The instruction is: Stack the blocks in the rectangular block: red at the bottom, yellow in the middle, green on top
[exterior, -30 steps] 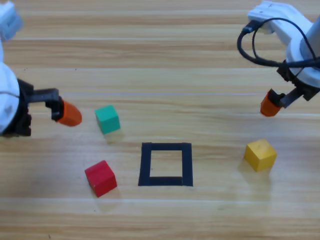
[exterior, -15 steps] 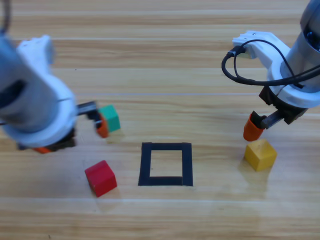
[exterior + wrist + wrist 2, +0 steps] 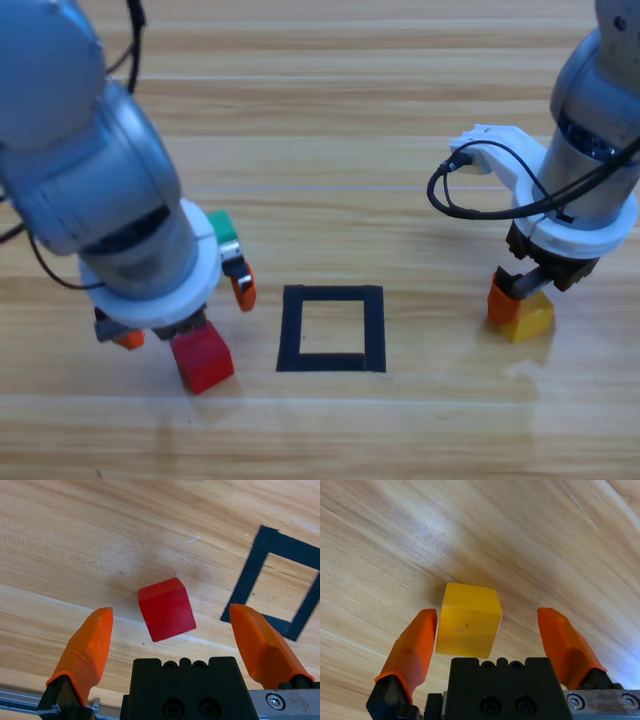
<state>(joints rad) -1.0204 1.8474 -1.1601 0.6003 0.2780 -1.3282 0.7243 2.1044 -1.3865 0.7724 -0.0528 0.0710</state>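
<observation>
Straddling small bright red cube with left pincer, jaws apart, cube centred between, lying on wooden counter just left of black tape square. Right pincer likewise apart around small yellow cube.

bright, even light | soft shadows beside cubes | faint glare on table
</observation>
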